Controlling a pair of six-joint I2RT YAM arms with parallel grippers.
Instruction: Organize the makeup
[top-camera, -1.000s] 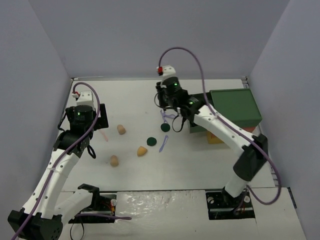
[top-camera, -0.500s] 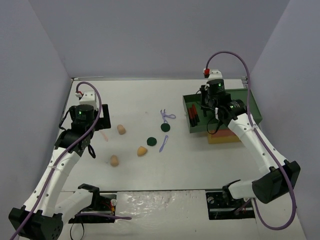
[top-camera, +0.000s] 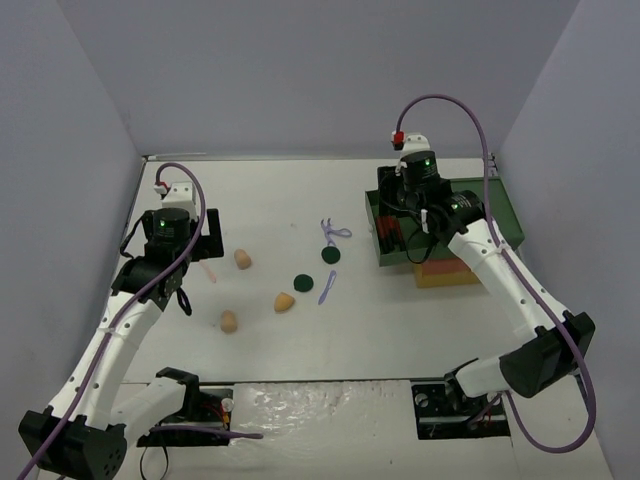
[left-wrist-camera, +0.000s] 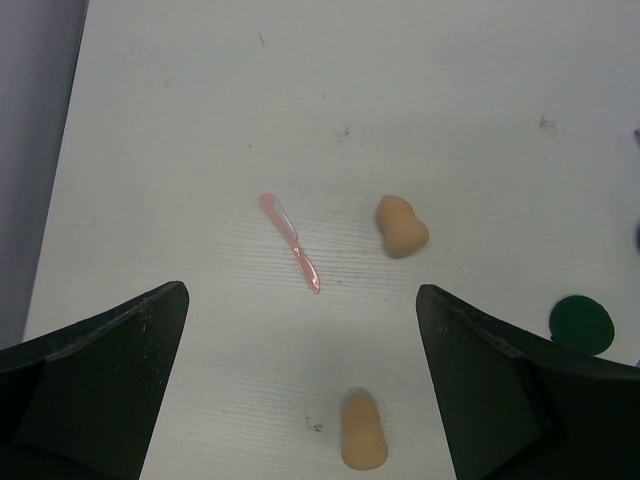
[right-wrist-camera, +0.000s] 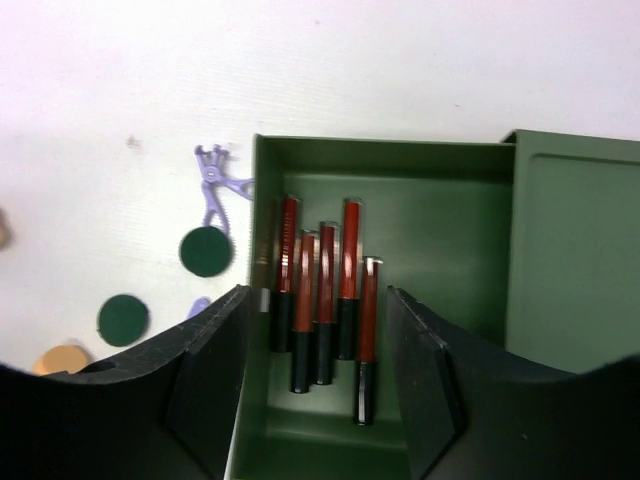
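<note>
- Five glossy dark red-and-black sticks (right-wrist-camera: 325, 300) lie side by side in the smooth green open tray (right-wrist-camera: 440, 220).
- Three matte tan egg-shaped sponges (top-camera: 243, 259), two flat dark green discs (top-camera: 329, 255), two thin lilac tools (top-camera: 335, 232) and one slim pink stick (left-wrist-camera: 290, 240) lie scattered on the white desk (top-camera: 270, 195).
- The right end effector (right-wrist-camera: 318, 330) hovers over the tray, its jaws partly apart and empty.
- The left end effector (left-wrist-camera: 300, 370) is spread wide above the pink stick and holds nothing.

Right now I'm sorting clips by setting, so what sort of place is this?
Probably a robot test cell: a white table closed in by plain grey walls, two white robot arms bolted at its near edge, tan egg-shaped sponges scattered as props.
</note>
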